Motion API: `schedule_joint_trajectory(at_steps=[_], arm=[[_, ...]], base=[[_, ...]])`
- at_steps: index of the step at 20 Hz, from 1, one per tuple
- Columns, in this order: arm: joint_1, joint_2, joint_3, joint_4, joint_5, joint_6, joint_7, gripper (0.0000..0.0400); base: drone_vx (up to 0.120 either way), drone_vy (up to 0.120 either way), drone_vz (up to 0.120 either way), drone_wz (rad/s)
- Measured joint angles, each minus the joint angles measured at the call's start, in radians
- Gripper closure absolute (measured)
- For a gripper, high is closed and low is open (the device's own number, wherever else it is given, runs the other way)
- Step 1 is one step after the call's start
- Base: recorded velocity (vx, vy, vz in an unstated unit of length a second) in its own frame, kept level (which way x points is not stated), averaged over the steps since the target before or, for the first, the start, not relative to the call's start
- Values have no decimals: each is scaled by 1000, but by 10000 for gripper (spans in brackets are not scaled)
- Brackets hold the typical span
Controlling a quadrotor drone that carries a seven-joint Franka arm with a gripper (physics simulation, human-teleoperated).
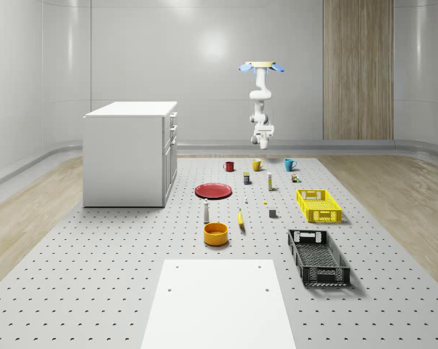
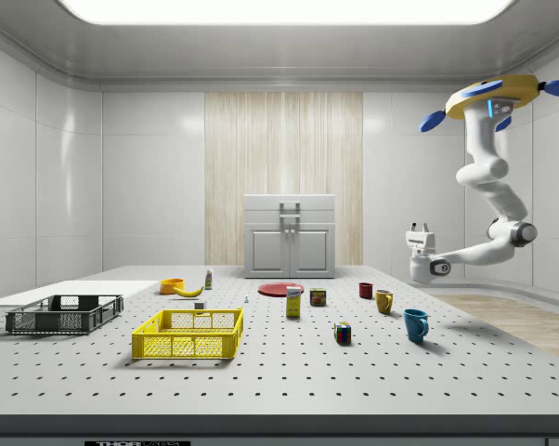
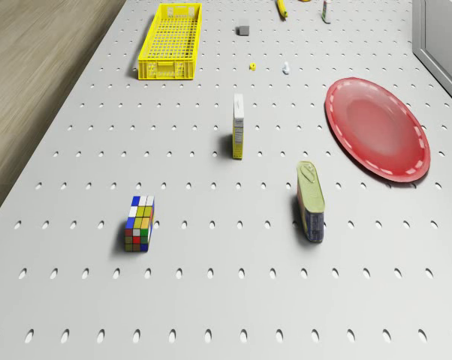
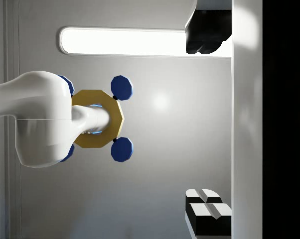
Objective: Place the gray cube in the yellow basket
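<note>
The gray cube [image 1: 273, 214] is small and sits on the perforated table [image 1: 95, 247], just to the whole-scene view's left of the yellow basket [image 1: 318, 205]. The drone view has the cube [image 3: 242, 31] next to the basket [image 3: 171, 41] too. The drone [image 1: 261, 67] hovers high over the table's far end, above the mugs. Its arm hangs down and bends back up, so my gripper [image 2: 420, 226] points at the ceiling, far from the cube. In the wrist view the gripper [image 4: 202, 122] is open and holds nothing, with the drone [image 4: 96, 118] beyond it.
A black basket [image 1: 318, 257] lies in front of the yellow one. A red plate [image 1: 214, 190], orange bowl [image 1: 215, 233], banana [image 1: 241, 217], three mugs [image 1: 257, 165], a Rubik's cube [image 3: 140, 223], a can [image 3: 311, 201] and a box [image 3: 239, 125] dot the table. A white cabinet [image 1: 132, 153] stands at the whole-scene view's left.
</note>
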State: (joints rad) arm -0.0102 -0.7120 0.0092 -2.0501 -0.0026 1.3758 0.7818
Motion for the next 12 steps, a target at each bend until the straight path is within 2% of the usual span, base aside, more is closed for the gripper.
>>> schedule_joint_trajectory(at_steps=[12], arm=[[-9, -7, 29, -7, -40, 9, 5, 0]], base=[[120, 0, 0, 0]])
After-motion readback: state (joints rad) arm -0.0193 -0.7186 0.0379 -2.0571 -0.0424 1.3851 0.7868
